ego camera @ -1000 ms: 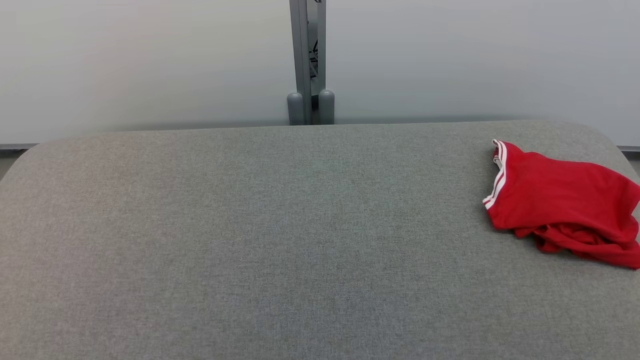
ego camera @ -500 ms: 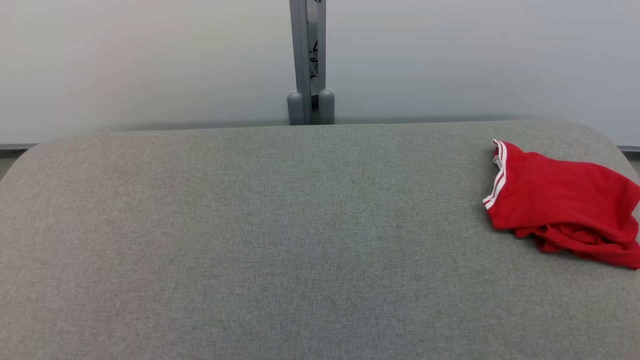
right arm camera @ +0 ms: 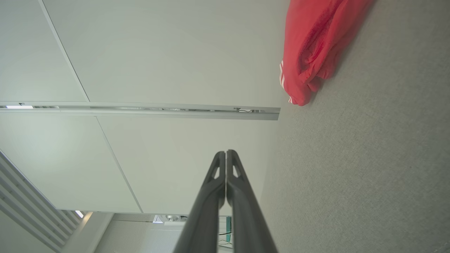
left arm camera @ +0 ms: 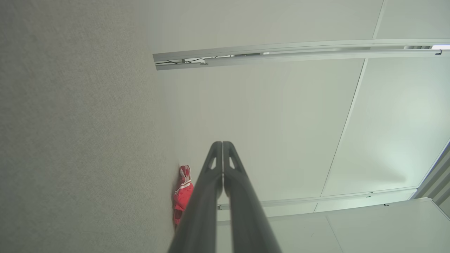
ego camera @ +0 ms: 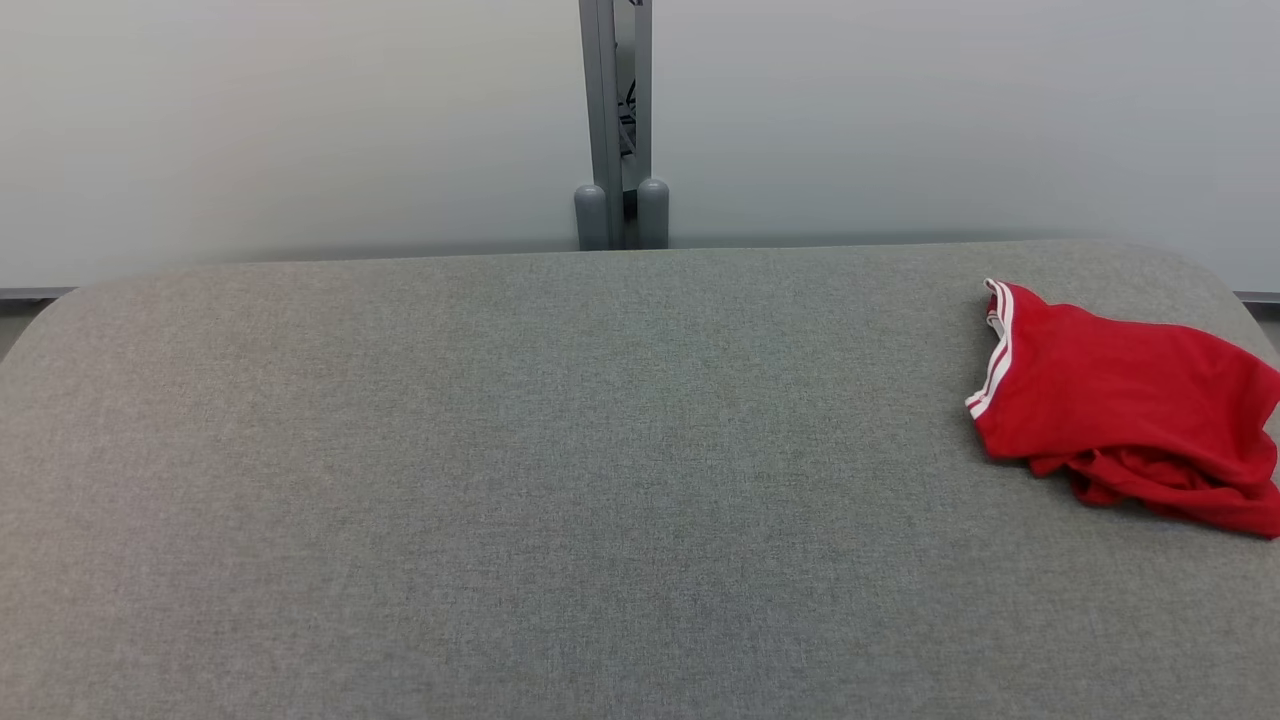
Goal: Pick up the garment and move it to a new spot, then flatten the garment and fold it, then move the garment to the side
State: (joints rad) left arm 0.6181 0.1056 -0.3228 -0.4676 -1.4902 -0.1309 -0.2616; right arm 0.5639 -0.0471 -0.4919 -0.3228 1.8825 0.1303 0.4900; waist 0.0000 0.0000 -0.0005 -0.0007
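While the red garment [ego camera: 1125, 400] is lying at the far right of the tabletop [ego camera: 560, 480] in the head view, its long axis is running left to right. In the left wrist view, the left tool [left arm camera: 223, 144] is sitting clenched and empty, the garment lying well beyond it. In the right wrist view, the right tool [right arm camera: 225, 153] is pressing its 2 fingers [right arm camera: 212, 196] together on nothing, with the garment lying nearer, so the right arm is looking better placed.
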